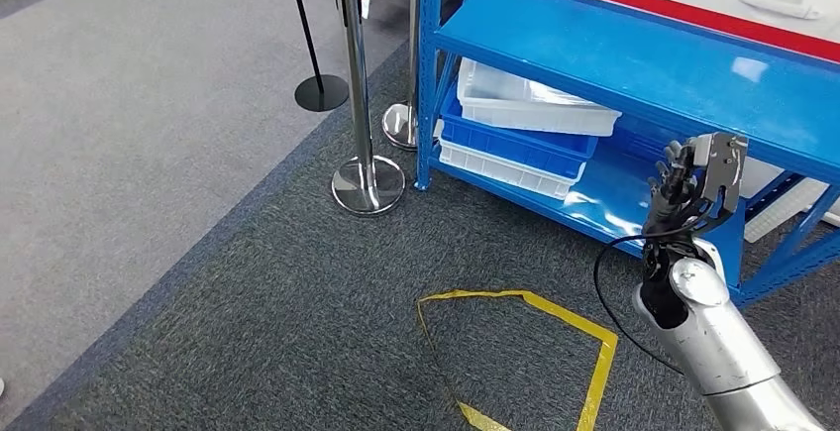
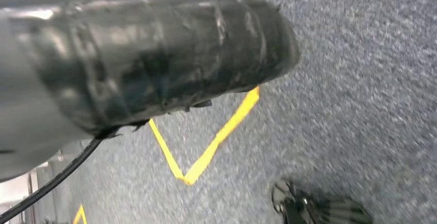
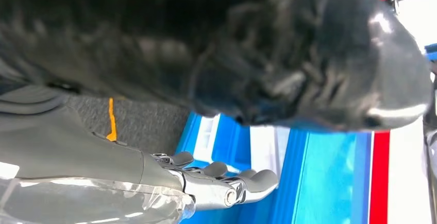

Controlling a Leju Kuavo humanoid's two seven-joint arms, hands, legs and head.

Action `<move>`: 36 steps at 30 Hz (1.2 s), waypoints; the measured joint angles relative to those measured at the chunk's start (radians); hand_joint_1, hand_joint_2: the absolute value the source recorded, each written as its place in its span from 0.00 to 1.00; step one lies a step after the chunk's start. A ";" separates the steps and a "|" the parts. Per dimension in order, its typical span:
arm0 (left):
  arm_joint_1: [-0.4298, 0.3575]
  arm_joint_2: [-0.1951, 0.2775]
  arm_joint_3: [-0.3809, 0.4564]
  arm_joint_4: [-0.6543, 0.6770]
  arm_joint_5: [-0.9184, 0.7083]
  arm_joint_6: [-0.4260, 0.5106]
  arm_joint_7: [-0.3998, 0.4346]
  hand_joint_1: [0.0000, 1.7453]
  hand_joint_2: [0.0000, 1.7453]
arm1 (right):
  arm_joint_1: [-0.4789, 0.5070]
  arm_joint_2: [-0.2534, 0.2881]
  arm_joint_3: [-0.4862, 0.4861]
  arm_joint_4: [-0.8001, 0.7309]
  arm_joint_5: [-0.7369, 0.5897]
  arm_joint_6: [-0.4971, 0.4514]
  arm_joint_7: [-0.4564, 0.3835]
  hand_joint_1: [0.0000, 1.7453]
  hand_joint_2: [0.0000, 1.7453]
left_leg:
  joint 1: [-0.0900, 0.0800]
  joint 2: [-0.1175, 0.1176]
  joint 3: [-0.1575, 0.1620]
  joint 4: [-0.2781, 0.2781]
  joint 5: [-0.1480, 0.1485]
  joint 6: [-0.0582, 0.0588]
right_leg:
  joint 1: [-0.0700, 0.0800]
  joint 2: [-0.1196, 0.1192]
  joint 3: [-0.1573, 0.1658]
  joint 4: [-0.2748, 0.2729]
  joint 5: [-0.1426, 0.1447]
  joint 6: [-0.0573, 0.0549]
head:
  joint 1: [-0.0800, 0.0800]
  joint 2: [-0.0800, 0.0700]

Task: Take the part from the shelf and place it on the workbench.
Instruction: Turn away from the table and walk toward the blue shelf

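Fingers of right hand spread near shelf.

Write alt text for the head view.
The robot's right hand is raised, empty, in front of a blue shelf whose lower level holds stacked white and blue bins. Two chrome stanchions stand left of the shelf, and yellow tape marks the grey carpet.
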State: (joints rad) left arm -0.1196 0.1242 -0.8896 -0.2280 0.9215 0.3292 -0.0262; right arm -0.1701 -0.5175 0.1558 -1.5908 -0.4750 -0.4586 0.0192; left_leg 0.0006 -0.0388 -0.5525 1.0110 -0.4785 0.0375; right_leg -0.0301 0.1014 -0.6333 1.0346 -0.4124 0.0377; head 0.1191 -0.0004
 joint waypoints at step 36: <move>0.003 -0.006 0.000 0.000 0.002 0.002 0.000 0.00 0.00 | 0.021 -0.012 -0.004 0.001 0.008 -0.014 0.002 0.00 0.00 | 0.003 0.068 -0.001 -0.017 0.013 0.014 | 0.007 -0.093 -0.116 0.252 -0.124 0.010 | 0.008 0.000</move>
State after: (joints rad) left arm -0.1164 0.1183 -0.8900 -0.2285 0.9239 0.3317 -0.0263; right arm -0.1487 -0.5296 0.1514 -1.5898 -0.4669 -0.4730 0.0214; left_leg 0.0037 0.0296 -0.5531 0.9944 -0.4657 0.0513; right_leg -0.0230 0.0088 -0.7492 1.2862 -0.5359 0.0481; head 0.1274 -0.0004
